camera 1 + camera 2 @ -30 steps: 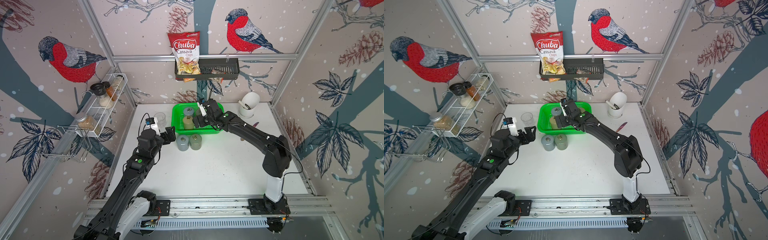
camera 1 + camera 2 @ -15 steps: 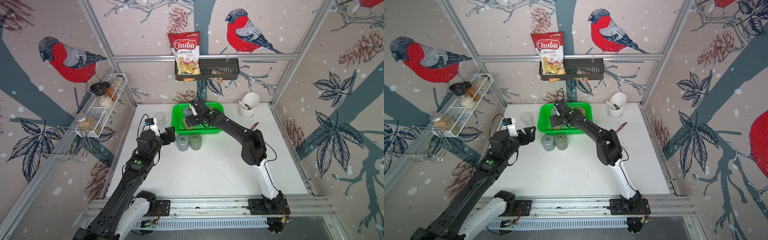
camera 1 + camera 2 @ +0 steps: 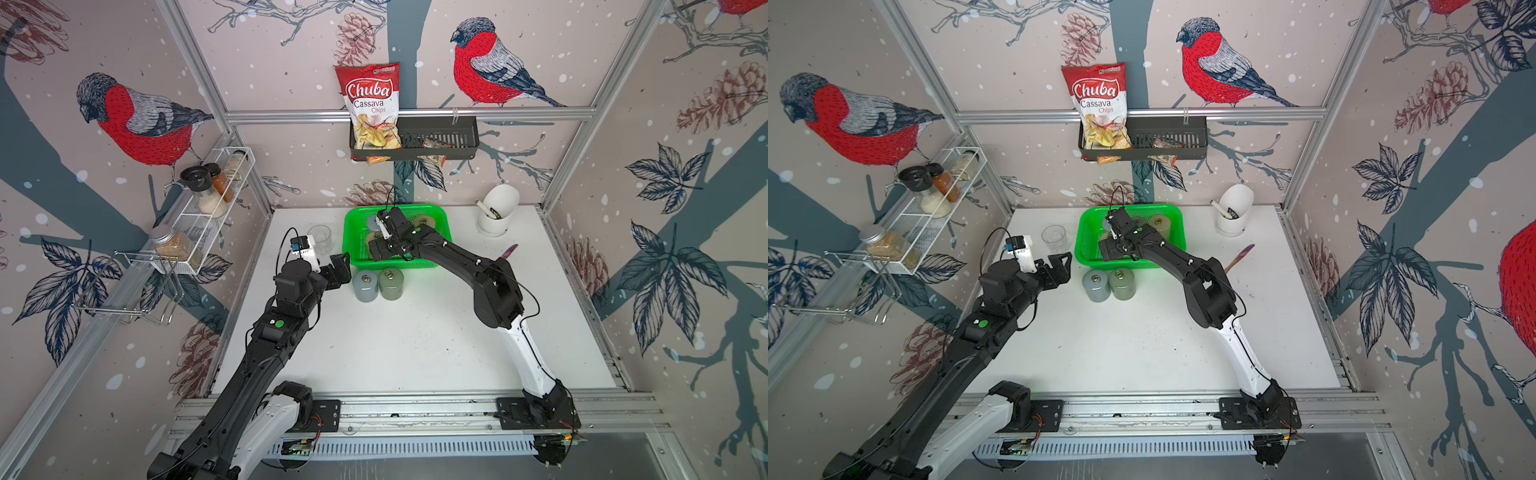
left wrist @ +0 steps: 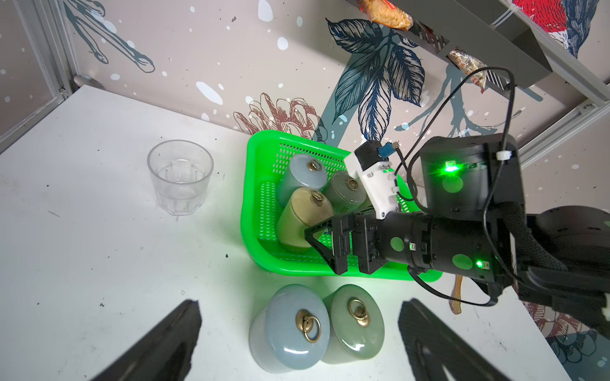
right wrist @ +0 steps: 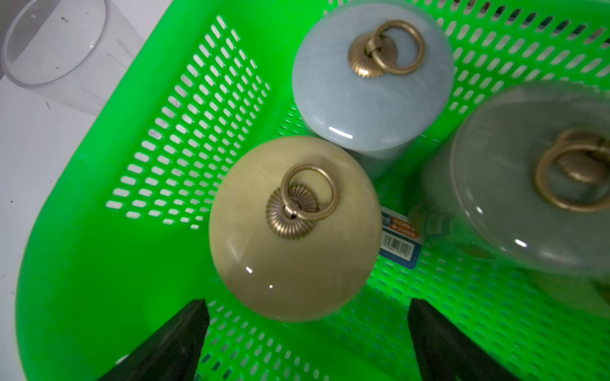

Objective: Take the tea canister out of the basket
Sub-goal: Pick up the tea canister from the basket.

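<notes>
While nothing is gripped yet, the risk is all in the close.

Table (image 3: 415,332): white, mostly bare. Basket (image 3: 353,232) sits at the back of it. Three canisters are bunched at its left end, and a top view shows a tan lid (image 3: 428,222) toward the other end.

Right gripper (image 5: 307,310) is still above the basket, jaws spread wide and empty. It's lined up on the near side of the cream tea canister (image 5: 290,231), with no contact that the wrist view shows. Left gripper (image 3: 341,270) hangs over the table just beside the basket's front-left corner, also spread wide and empty.

Blue-grey canister (image 5: 369,92) sits right behind the cream one; can't tell if they touch. Grey-green canister (image 5: 528,181) is just beside it on the other flank. Two more, a blue-grey table canister (image 3: 365,284) and a green table canister (image 3: 390,283), stand touching just in front of the basket. Glass (image 3: 320,239) is just left of the basket.

Failure modes, my read:
- Glazed, rounded walls: pinch too high on the domed lid and it squirts out.
- A finger wedges between the cream and grey-green canisters and tips either one.
- The light basket drags up on the lift and shoves the two table canisters.
- A swing-out to the left clips the glass or the left gripper.

Ring pull (image 5: 290,214) lies flat on the lid, so it's unlikely to snag. Sticker (image 5: 399,240) is on the floor by the cream base, irrelevant.
</notes>
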`<state>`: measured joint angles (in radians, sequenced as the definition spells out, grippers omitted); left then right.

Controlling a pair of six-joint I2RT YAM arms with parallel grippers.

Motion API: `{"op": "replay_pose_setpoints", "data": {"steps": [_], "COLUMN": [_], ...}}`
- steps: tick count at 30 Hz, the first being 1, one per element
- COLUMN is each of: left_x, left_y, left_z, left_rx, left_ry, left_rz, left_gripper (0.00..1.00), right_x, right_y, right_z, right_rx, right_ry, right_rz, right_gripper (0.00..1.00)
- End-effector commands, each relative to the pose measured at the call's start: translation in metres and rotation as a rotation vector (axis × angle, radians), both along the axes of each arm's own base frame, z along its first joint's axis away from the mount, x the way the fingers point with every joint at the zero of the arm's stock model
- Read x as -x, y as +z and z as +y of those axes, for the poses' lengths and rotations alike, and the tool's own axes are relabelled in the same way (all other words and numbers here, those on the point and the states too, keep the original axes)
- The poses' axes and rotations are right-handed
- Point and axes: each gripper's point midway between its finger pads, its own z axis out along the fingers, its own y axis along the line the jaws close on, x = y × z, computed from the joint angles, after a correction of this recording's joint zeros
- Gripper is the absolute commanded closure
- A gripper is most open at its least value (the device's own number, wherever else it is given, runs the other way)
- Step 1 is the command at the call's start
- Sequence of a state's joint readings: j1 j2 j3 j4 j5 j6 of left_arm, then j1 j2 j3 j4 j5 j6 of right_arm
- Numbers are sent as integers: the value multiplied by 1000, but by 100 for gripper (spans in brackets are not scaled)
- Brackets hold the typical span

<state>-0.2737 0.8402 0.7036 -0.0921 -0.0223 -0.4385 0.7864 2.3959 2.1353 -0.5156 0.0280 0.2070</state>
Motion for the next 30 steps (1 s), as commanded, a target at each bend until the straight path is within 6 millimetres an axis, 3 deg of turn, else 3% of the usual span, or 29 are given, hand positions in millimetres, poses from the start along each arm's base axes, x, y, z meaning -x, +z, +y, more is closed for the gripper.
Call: {"op": "replay_pose_setpoints", "data": {"steps": [1, 15, 30], "left_x": [-2, -1, 1], "left_y": [8, 5, 3], "left_z": [-2, 1, 2], "left_rx": [-2, -26, -27], "left_ry": [-6, 3, 3], "left_rz": [-31, -25, -16], "left_gripper": [2, 2, 2], "right_x": [-8, -21, -29], "right_y": [5, -18, -29], "right_z": [9, 18, 27], "right_rx": [-19, -28, -54], "right_ry": [8, 1, 9], "right_rz": [-57, -98, -98], "right_gripper": [1, 1, 1]}}
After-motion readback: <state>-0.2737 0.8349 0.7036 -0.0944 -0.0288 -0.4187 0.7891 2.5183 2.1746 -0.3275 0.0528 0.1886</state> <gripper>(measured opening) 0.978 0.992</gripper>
